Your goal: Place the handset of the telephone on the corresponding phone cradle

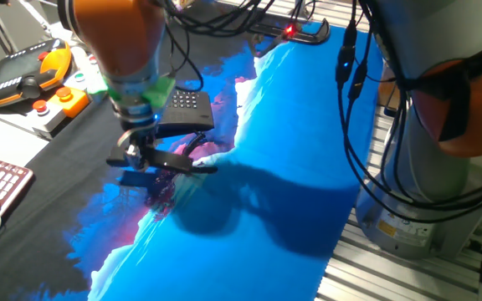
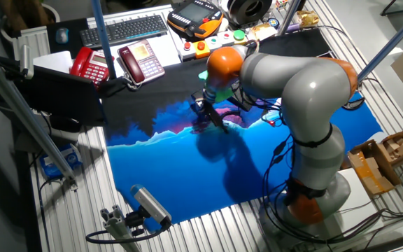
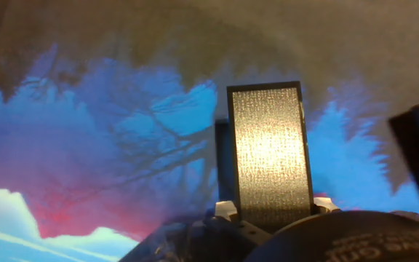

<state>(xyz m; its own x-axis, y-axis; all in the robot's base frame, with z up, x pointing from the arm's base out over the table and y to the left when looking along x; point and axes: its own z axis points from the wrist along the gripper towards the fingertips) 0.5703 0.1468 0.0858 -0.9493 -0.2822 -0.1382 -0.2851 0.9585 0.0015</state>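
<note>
Black handset point(image 1: 164, 160) clamped in hand point(image 1: 139, 155), lifted above blue cloth point(image 1: 291, 150) on desk, just beside telephone point(image 1: 186, 109). Cradle hidden.

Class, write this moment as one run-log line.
gripper: shut on handset | handset: lifted above cloth, beside telephone | cradle: empty | step: carry to cradle

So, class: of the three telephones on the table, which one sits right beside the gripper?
The black telephone with grey keys, on the cloth by the gripper. The bright red phone and the dark red and cream phone sit at the far edge.
</note>
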